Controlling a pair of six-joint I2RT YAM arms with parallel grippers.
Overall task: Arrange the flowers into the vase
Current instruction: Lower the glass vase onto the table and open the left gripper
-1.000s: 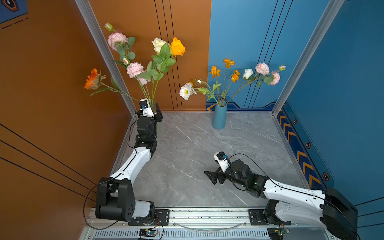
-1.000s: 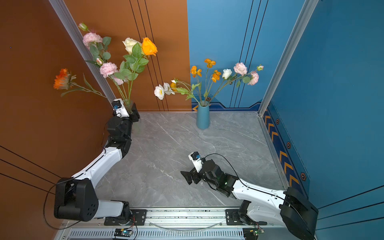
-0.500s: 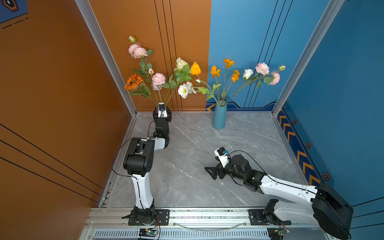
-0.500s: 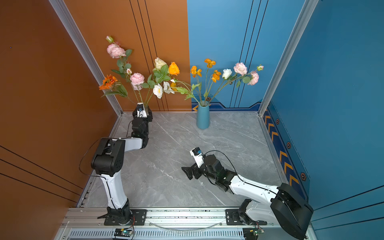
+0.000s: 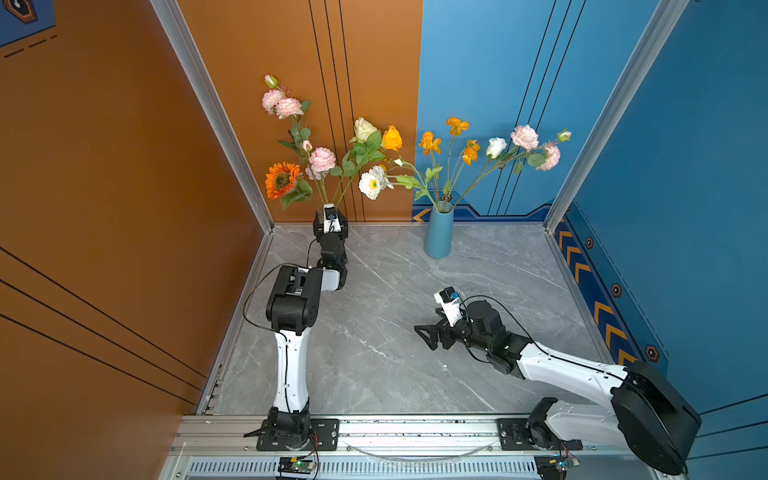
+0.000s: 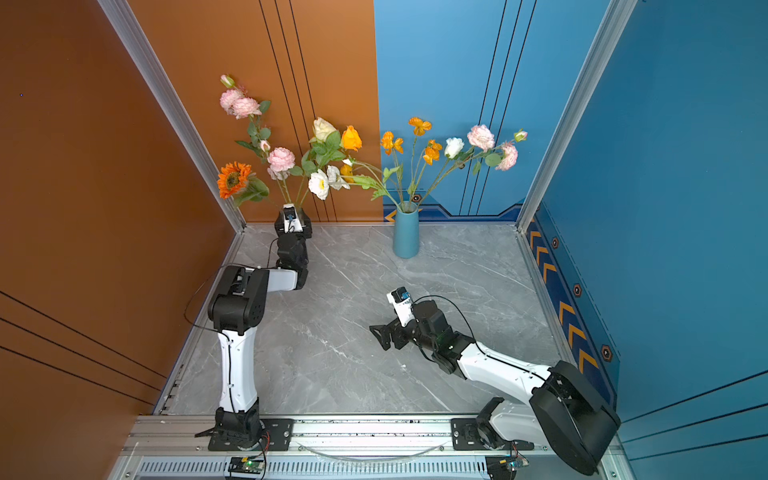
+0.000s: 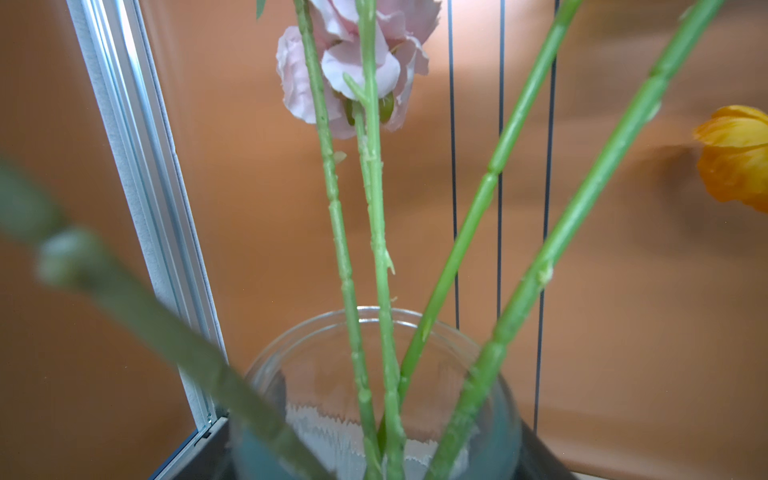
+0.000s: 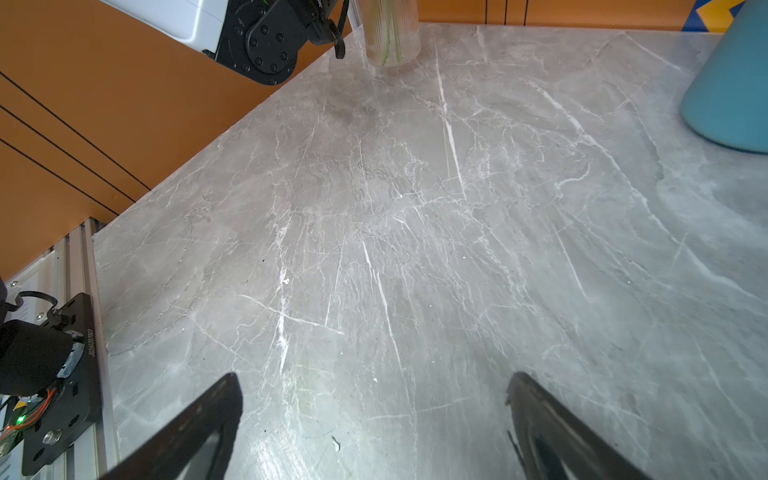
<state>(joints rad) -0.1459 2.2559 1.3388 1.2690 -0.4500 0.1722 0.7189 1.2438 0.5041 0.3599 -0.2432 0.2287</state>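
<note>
My left gripper (image 5: pixel 330 212) is at the back left corner, shut on a clear ribbed glass vase (image 7: pixel 374 332) whose base (image 8: pixel 388 45) is still a little above the table. The wrist hides the vase in both top views. Several flowers stand in it: an orange daisy (image 5: pixel 282 179), pink blooms (image 5: pixel 322 160), a cream one (image 5: pixel 364 129) and a yellow-orange one (image 5: pixel 392 138). A blue vase (image 5: pixel 439 232) at the back middle holds more flowers (image 5: pixel 494 147). My right gripper (image 5: pixel 424 337) is open and empty, low over the table's middle.
The grey marble table (image 5: pixel 374 353) is walled by orange panels at the left and back and blue panels at the right. A metal rail (image 5: pixel 395 428) with both arm bases runs along the front edge. The blue vase's white bloom (image 5: pixel 371 183) leans towards the left bunch.
My left arm has swung the glass vase and its flowers from the left wall rightward into the back left corner. The right arm has barely moved.
</note>
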